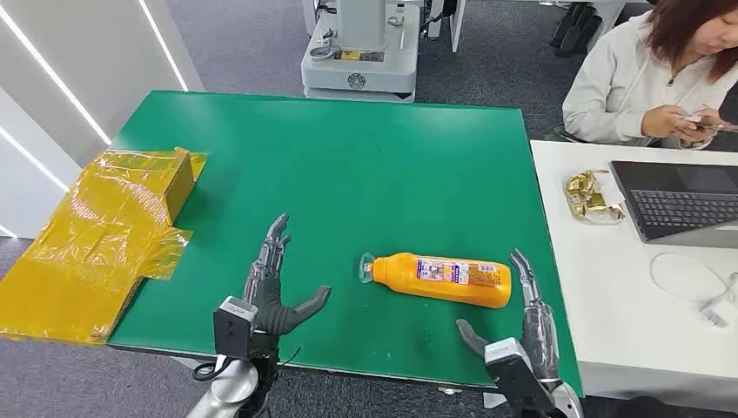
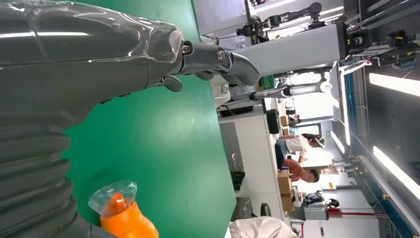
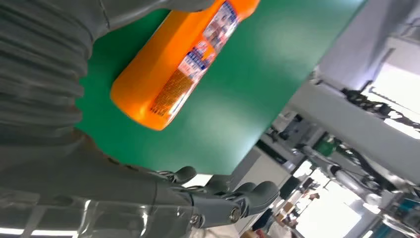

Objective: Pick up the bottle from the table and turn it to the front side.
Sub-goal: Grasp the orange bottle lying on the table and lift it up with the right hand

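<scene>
An orange bottle lies on its side on the green table, clear cap pointing left, its label with small print facing up. My left hand hovers open to the left of the cap, fingers stretched forward and thumb out toward the bottle. My right hand is open just right of the bottle's base, fingers straight. The left wrist view shows the cap end of the bottle near my left hand. In the right wrist view the bottle lies close to my right hand, not touched.
A flattened yellow-taped carton lies over the table's left edge. A white desk to the right carries a laptop, a gold wrapper and a cable; a seated person is behind it. A machine base stands beyond the table.
</scene>
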Controlling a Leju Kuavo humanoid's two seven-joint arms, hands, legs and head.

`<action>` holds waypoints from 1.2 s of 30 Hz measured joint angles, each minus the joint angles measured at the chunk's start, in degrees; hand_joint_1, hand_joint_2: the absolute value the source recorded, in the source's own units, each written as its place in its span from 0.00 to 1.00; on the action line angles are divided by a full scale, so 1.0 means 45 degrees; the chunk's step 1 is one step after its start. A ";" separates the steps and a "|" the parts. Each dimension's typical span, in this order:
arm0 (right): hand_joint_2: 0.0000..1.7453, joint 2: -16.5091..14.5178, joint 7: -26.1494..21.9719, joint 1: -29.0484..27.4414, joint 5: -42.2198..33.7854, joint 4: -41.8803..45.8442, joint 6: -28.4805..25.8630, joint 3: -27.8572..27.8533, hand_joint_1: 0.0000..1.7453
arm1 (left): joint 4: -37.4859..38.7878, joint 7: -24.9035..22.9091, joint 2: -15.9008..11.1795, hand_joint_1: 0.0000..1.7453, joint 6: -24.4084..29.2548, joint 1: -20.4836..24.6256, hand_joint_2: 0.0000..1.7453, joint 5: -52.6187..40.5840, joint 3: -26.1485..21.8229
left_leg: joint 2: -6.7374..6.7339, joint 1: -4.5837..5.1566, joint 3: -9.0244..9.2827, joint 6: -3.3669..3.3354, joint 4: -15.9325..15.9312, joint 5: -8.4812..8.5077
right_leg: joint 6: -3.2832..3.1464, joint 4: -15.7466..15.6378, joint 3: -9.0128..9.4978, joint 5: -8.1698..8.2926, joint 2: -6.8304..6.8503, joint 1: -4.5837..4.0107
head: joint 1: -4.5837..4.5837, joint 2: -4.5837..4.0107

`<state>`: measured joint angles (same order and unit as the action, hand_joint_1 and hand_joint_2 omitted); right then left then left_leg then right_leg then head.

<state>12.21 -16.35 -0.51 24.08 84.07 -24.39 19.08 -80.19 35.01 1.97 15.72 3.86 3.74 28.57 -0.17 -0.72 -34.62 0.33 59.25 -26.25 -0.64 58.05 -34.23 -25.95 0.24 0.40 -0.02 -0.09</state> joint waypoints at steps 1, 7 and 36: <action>1.00 0.0299 0.0490 0.0703 0.0283 -0.0579 0.0718 0.0115 0.00 | 0.0029 -0.0100 0.0044 0.00 -0.0227 0.0080 1.00 0.0000 0.0024 | -0.0003 0.0000 0.0000 0.0002 0.0000 0.0003 | -0.0001 0.0001 -0.0001 0.0003 -0.0005 0.0000 | 0.0003 0.0000; 1.00 0.1373 0.2678 0.5940 0.2383 -0.5698 0.5116 0.2470 0.00 | 0.0379 -0.0522 0.0204 0.00 -0.1410 0.0580 1.00 0.0007 0.0078 | 0.0001 0.0000 -0.0007 -0.0007 0.0004 0.0037 | 0.0005 0.0005 -0.0010 0.0036 -0.0004 -0.0001 | -0.0002 0.0000; 1.00 0.1814 0.3750 1.0731 0.0093 -0.8612 1.1355 0.7285 1.00 | 0.0457 -0.2037 0.0000 0.00 -0.3856 0.0531 1.00 0.1909 -0.0696 | 0.0023 0.0003 -0.0016 -0.0007 0.0005 0.0044 | 0.0004 0.0007 -0.0010 0.0037 0.0017 0.0001 | 0.0000 0.0000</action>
<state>20.38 0.53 47.78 24.50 45.31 26.70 51.86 -78.14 25.84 1.97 -1.63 6.25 12.33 25.44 -0.07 -0.71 -34.70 0.30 59.27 -26.05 -0.62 58.08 -34.28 -25.78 0.32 0.40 -0.02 -0.09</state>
